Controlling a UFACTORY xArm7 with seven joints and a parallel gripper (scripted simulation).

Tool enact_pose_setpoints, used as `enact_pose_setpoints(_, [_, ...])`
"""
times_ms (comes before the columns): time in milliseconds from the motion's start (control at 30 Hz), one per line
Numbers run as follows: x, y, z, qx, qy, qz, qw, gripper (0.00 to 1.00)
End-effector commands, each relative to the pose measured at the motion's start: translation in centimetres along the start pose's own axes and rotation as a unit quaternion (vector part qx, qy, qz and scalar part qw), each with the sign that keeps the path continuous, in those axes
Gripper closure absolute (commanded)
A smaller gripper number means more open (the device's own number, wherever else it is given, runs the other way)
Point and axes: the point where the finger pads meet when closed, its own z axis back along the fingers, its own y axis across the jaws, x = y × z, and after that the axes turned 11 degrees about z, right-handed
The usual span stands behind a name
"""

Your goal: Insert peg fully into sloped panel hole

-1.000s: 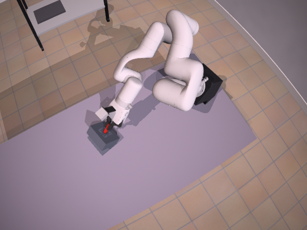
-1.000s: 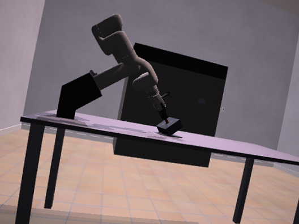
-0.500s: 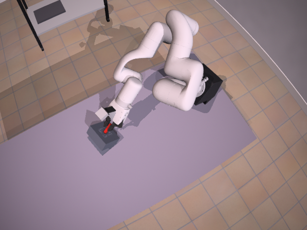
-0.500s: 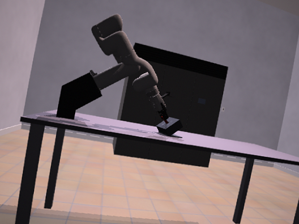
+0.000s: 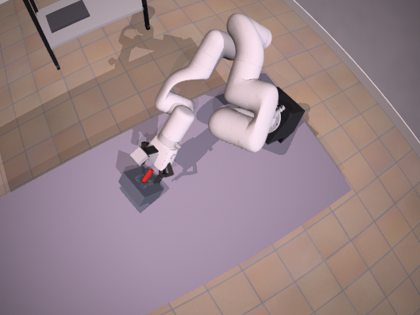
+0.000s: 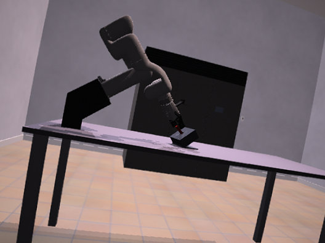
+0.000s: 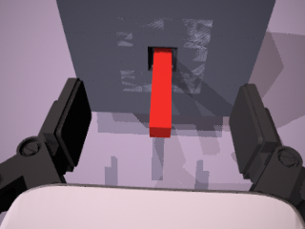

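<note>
The red peg (image 7: 162,93) stands with its far end in the square hole (image 7: 163,56) of the dark grey sloped panel (image 7: 167,45); most of its length sticks out toward me. My gripper (image 7: 159,129) is open, with one black finger on each side of the peg's free end and a clear gap to both. In the top view the peg (image 5: 147,176) rises from the panel block (image 5: 142,187) right under the gripper (image 5: 157,173). In the exterior view the peg (image 6: 178,130) shows as a short red line above the block (image 6: 184,136).
The block sits on a lilac table top with the arm's black base (image 5: 285,117) at one end. A second table (image 5: 77,20) stands beyond the table edge. A dark cabinet (image 6: 186,114) stands behind the table.
</note>
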Motion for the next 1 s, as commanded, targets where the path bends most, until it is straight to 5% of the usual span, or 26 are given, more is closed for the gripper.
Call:
enact_pose_setpoints(0, [0.0, 0.1, 0.3, 0.000, 0.000, 0.002, 1.000, 0.00])
enact_pose_setpoints(967, [0.0, 0.1, 8.5, 0.000, 0.000, 0.002, 1.000, 0.00])
